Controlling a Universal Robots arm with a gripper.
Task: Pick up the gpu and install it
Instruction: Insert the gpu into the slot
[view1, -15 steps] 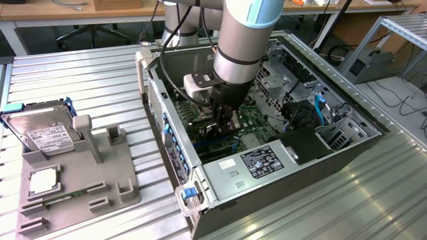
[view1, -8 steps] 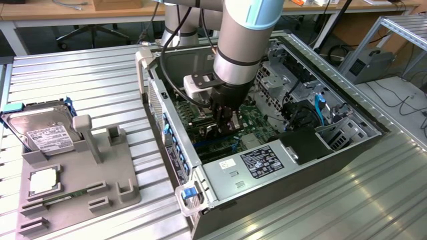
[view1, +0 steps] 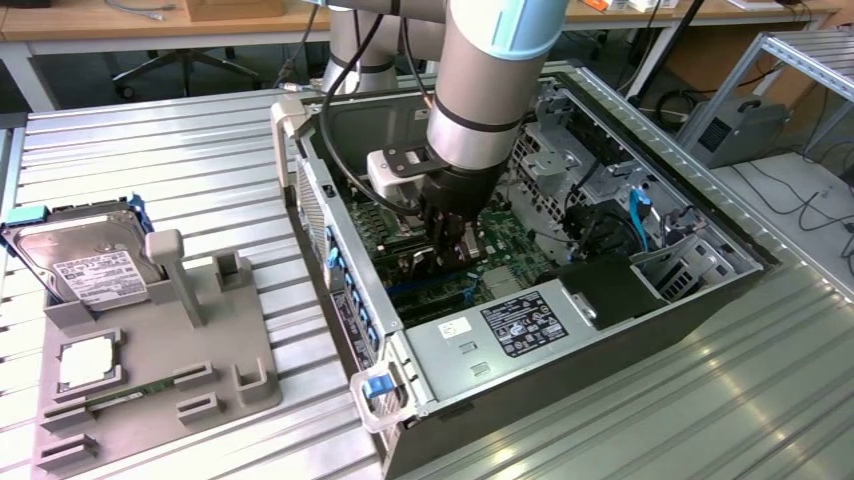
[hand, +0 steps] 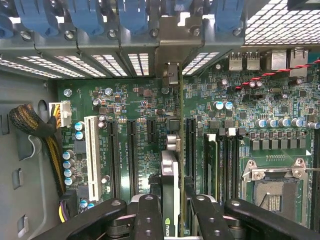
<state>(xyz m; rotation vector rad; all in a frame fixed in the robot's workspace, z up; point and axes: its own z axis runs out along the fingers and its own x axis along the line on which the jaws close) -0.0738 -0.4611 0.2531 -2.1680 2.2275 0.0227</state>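
My gripper (view1: 451, 238) reaches down into the open computer case (view1: 747, 262), just over the green motherboard (view1: 507, 245). In the wrist view its black fingers (hand: 148, 212) stand on either side of the gpu (hand: 170, 170). The card is seen edge-on, a thin upright card with a logo on its rim, and my gripper (hand: 172, 202) is shut on it. It stands in line with the gap between the black expansion slots (hand: 132, 155) and points at the rear bracket opening (hand: 170, 75). Whether its lower edge touches a slot is hidden. In the exterior view the gpu (view1: 462, 262) is a dark sliver under the fingers.
Blue slot clips (hand: 130, 15) line the case's rear wall. A white slot (hand: 91, 150), a braided cable bundle (hand: 35, 125) and the processor socket (hand: 272, 192) flank the card. Outside the case, a grey fixture (view1: 200, 350) holds a hard drive (view1: 87, 265), a processor (view1: 87, 365) and a memory stick (view1: 134, 390).
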